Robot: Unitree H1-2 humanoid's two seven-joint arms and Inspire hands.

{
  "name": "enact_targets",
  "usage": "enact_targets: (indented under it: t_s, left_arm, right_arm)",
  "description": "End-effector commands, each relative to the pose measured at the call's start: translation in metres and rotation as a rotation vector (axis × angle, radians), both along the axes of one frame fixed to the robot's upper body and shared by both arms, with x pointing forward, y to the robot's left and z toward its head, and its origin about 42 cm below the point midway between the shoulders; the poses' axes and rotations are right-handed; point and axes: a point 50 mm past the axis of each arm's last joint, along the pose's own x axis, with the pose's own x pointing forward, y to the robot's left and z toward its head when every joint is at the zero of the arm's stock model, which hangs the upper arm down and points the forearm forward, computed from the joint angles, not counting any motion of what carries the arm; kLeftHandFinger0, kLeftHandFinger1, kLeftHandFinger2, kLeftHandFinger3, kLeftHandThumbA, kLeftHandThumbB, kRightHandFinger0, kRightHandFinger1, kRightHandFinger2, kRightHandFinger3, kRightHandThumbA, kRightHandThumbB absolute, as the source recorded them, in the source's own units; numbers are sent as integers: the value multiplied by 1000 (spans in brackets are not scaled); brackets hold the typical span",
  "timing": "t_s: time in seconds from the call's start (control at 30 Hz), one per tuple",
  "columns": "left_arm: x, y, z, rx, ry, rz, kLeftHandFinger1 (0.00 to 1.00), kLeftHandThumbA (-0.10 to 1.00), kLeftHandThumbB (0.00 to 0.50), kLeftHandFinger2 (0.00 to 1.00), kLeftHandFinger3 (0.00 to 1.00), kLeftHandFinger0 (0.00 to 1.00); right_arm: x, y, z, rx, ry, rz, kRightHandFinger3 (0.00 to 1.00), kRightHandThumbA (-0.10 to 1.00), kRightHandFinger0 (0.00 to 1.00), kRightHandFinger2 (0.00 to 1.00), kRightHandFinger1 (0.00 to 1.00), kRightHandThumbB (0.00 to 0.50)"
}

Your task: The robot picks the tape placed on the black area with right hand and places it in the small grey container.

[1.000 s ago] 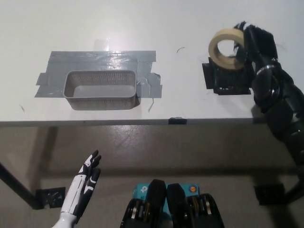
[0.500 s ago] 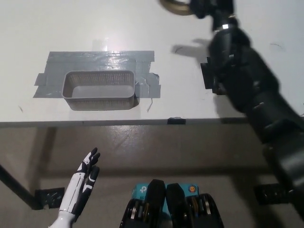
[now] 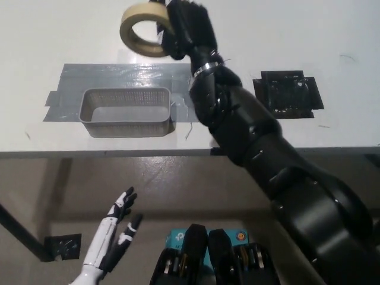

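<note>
Since the earlier frames, the black right arm has swung across from the black area toward the left, carrying the tape with it; the roll now hangs above the far edge of the grey taped patch, just beyond the container.

At the lower left, below the surface edge, the white left robot hand (image 3: 113,234) rests over the floor with its slim fingers spread and holding nothing.

On the pale, smooth surface (image 3: 35,35) lies a patch of glossy grey duct tape (image 3: 107,76), roughly rectangular with ragged strips at its ends. On it sits the small grey container (image 3: 126,111), an oblong basket with fine mesh walls and rounded corners, open and with nothing inside.

Above and behind it is the tape (image 3: 143,29), a cream ring with a wide round hole, tilted, gripped at its right side by the black right robot hand (image 3: 185,27), whose fingers are closed on the roll.

Further right, the black area (image 3: 288,94) is a matte square patch with rough edges, nothing resting on it.
</note>
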Motion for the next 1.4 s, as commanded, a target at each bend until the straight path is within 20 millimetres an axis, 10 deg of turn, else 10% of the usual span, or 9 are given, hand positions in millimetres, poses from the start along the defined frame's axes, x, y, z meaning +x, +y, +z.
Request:
enact_targets:
  t_s: [0.0,0.33,0.5,0.73,0.87,0.93,1.07,1.1,1.37]
  left_arm:
    - [0,-3,11,10,-38,-33,1000,924,159,1000,1000,1000]
    - [5,-5,20,14,-57,-65,1000,895,183,1000,1000,1000]
    - [6,-7,25,39,-69,-72,1000,905,171,1000,1000,1000]
    - [9,-7,28,51,-82,-73,1000,898,167,1000,1000,1000]
    - [8,-8,30,46,-87,-75,1000,883,156,1000,1000,1000]
    - [8,-7,30,40,-84,-76,1000,876,161,1000,1000,1000]
    - [8,-7,31,40,-83,-76,1000,874,160,1000,1000,1000]
    - [9,-8,32,59,-82,-63,1000,897,177,1000,1000,1000]
    - [9,-8,32,37,-74,-76,1000,904,184,1000,1000,1000]
  right_arm:
    - [-3,24,47,38,-106,26,680,-94,0,605,239,95]
    - [-18,56,16,-26,0,55,547,-100,0,633,237,108]
    - [-23,59,2,-20,30,55,636,-100,0,566,214,167]
    - [-26,59,-15,-50,69,48,143,-100,0,509,139,132]
    - [-29,58,-27,-61,75,47,167,-79,0,658,246,87]
    - [-30,57,-30,-63,89,37,453,158,12,747,377,59]
    - [-30,57,-30,-63,89,36,785,164,0,742,396,62]
    - [-25,50,-44,-120,265,77,1000,758,1000,1000,1000,425]
    - [-22,38,-50,-175,244,71,1000,883,1000,1000,1000,478]
